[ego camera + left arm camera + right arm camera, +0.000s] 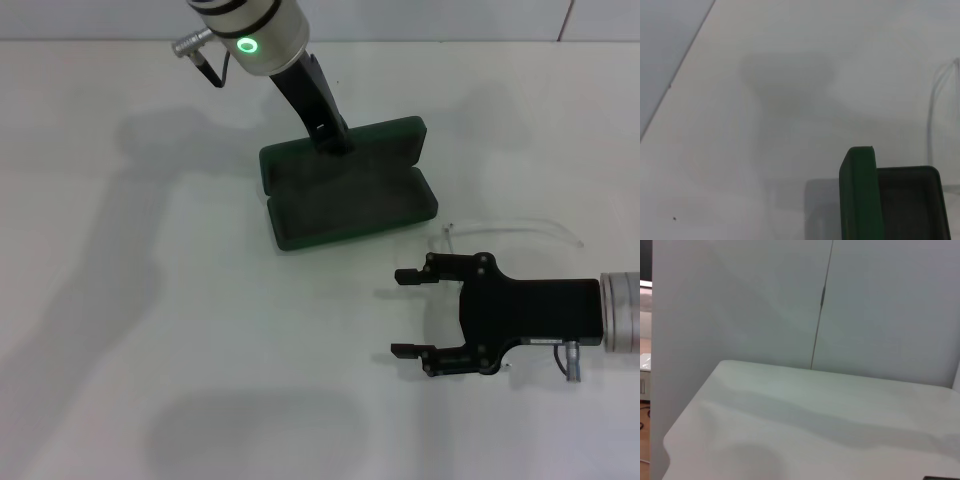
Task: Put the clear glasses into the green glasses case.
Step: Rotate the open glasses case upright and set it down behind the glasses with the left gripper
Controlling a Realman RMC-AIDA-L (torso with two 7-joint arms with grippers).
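The green glasses case (345, 190) lies open on the white table (150, 330), its lid tilted back toward the far side, and the left gripper (335, 138) reaches down to the case's back edge near the hinge, though whether it is clenched or released there cannot be told. The clear glasses (510, 232) rest on the table just right of the case, outside it. The right gripper (412, 312) hovers nearby on the near side of the glasses, released and holding nothing.
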